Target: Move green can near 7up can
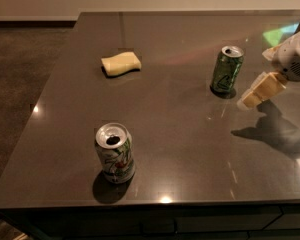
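The green can (pixel 226 69) stands upright on the dark table (pixel 180 134), right of centre toward the back. The 7up can (pixel 115 153), mostly white with green swirls and an open silver top, stands upright near the front left. My gripper (pixel 257 90) reaches in from the right edge, its pale fingers just right of the green can and slightly lower, a small gap apart from it. It holds nothing that I can see.
A yellow sponge (pixel 121 64) lies at the back left of the table. The table's left edge drops to a brown carpeted floor (pixel 20 79). The front edge runs just below the 7up can.
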You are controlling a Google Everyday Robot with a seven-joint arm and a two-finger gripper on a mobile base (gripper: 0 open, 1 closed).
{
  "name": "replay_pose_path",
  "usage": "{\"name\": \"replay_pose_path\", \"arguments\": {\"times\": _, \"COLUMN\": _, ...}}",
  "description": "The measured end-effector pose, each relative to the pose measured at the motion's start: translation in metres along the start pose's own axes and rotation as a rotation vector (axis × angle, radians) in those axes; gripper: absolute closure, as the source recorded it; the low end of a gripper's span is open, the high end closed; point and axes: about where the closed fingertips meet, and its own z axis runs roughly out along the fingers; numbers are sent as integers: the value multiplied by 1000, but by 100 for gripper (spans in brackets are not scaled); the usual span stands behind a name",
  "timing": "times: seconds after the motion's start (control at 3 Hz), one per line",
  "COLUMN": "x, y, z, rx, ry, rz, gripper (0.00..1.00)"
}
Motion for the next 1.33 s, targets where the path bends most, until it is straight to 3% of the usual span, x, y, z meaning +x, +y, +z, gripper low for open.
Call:
{"name": "replay_pose_path", "arguments": {"times": 1.0, "x": -4, "y": -33, "z": 52, "rx": 43, "ry": -350, "rz": 217, "gripper": 0}}
{"name": "replay_pose_path", "arguments": {"times": 1.33, "x": -13, "y": -37, "z": 58, "rx": 41, "ry": -453, "rz": 253, "gripper": 0}}
